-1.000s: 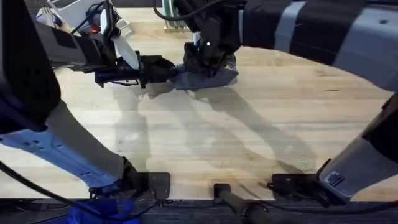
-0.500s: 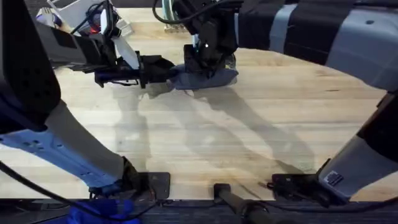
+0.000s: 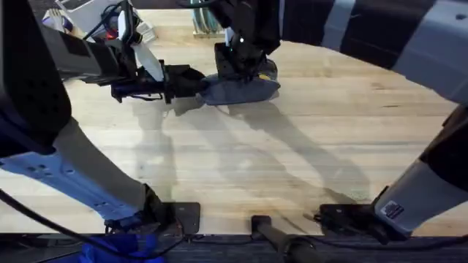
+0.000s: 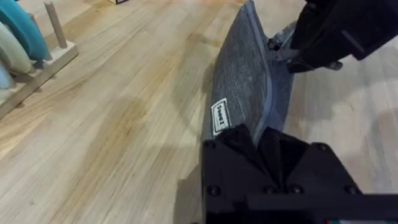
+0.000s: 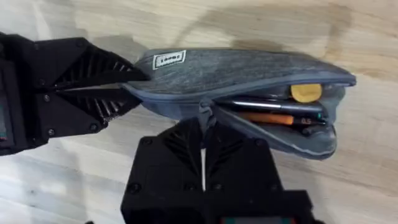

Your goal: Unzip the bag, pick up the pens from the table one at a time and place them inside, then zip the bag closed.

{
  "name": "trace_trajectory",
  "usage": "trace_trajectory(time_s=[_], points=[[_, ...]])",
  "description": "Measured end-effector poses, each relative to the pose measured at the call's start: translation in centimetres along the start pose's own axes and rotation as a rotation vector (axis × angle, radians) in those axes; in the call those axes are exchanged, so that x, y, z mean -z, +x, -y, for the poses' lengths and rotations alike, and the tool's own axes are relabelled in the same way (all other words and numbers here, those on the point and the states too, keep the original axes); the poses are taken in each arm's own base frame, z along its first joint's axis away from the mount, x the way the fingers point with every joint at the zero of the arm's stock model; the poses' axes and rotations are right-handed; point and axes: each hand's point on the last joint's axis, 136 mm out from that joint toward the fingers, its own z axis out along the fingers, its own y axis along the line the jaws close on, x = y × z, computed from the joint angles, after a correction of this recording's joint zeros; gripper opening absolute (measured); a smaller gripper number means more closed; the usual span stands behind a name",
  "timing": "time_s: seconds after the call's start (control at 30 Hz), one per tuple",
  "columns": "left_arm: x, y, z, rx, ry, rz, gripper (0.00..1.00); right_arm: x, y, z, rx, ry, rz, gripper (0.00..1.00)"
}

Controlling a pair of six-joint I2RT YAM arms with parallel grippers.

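Note:
The blue-grey bag [image 3: 243, 90] is held just above the table [image 3: 292, 146] at the far middle. My left gripper [image 3: 196, 82] is shut on its left end, and the black fingers [image 4: 239, 146] pinch the fabric by the white label. My right gripper [image 3: 235, 69] sits over the bag's middle, shut on the zip pull [image 5: 204, 112]. The zip is closed from the left gripper [image 5: 93, 87] to the pull. Beyond the pull the bag [image 5: 249, 68] gapes open. Inside lie an orange pen [image 5: 273, 117] and a silvery pen [image 5: 267, 104] beside a yellow round end [image 5: 306, 93].
A wooden peg rack [image 4: 31, 68] holding teal discs stands at the table's far edge behind the bag [image 3: 205, 25]. Clutter with cables lies at the far left corner [image 3: 80, 11]. Bare wood stretches between the bag and the arm bases.
My right gripper has risen a little over the bag, and more of the bag's near flank now shows. The left gripper has held still.

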Motion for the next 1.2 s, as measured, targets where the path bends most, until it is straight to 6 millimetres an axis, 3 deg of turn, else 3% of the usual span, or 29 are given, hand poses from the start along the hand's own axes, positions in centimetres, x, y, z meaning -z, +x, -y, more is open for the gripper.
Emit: trace_trajectory(time_s=[0.47,0.8,1.2], points=[[0.0,0.0,0.1,0.003,0.002,0.001,0.041,0.7,0.6,0.8,0.077,0.025,-0.04,0.03],[0.0,0.0,0.1,0.005,0.002,0.001,0.041,0.7,0.9,3.5,0.059,0.067,-0.098,0.031],[-0.2,-0.1,0.2,0.005,0.009,0.001,0.041,1.6,0.7,5.3,0.023,0.076,-0.141,0.031]])
